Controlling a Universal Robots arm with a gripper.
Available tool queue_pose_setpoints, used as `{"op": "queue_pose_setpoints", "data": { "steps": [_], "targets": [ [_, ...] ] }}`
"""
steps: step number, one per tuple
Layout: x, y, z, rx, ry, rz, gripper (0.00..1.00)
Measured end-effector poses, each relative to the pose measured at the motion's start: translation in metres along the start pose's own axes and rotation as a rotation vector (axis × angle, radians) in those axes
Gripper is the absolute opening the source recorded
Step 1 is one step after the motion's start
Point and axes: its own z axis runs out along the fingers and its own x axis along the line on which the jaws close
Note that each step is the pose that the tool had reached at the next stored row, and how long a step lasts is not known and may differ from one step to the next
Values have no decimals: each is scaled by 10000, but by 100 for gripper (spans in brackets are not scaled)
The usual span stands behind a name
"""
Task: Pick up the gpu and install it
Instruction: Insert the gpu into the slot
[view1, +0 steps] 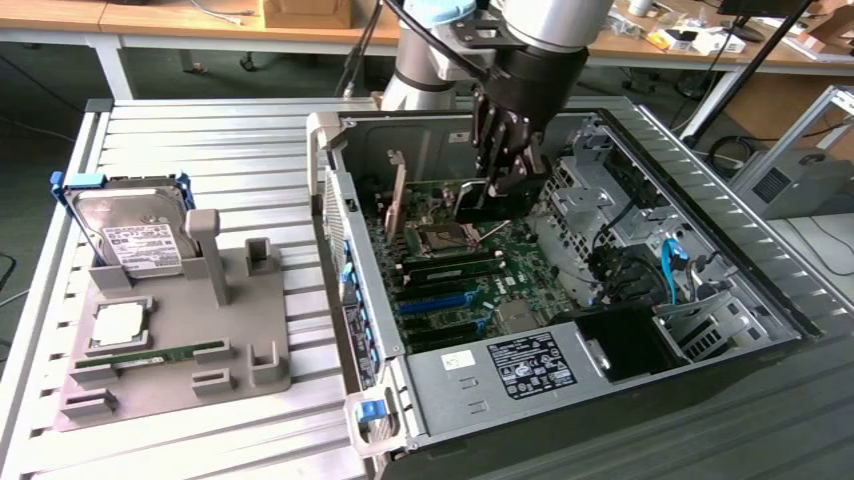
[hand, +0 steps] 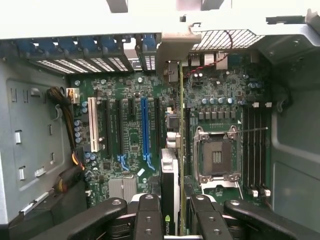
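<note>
The arm (view1: 534, 20) enters at the exterior view's 12 o'clock. Its silver-white cylinder leads into a black wrist section (view1: 534, 80) that runs down toward 6 o'clock. The gripper (view1: 497, 185) hangs nearly upright, leaning slightly toward 7 o'clock, with its tips pointing down. In the wrist view, two pairs of black jointed fingers (hand: 149, 220) sit close together from both sides, clamped on the thin edge of the gpu (hand: 170, 185).
</note>
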Motion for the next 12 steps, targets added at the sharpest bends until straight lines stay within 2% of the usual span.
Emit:
{"op": "queue_pose_setpoints", "data": {
  "steps": [3, 8, 12],
  "targets": [
    [0, 1, 52, 0, 0, -24, 27],
    [4, 1, 54, 0, 0, -27, 27],
    [125, -3, 60, -1, 1, -28, 27]
  ]
}}
